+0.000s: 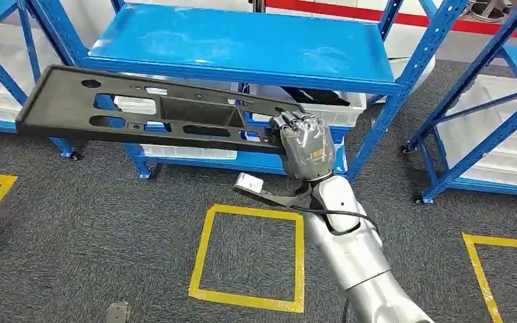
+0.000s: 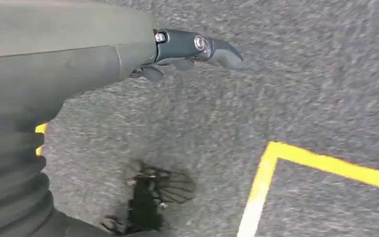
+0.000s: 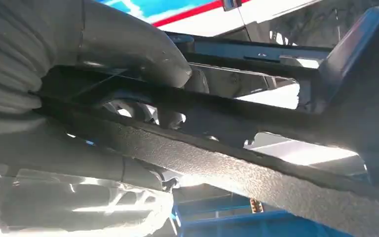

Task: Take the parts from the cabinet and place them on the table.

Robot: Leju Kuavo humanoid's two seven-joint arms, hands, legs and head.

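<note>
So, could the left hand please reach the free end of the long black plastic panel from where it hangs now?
Probably not yet: the left hand hangs low over carpet, while the long black plastic panel is up at shelf height.

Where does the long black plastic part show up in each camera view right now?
Head view: black plastic part spans left to centre, before the blue shelf, held at its right end by the right robot hand.
Left wrist view: not in it.
Right wrist view: crosses the picture diagonally.
Shared landmark: blue shelf.
</note>
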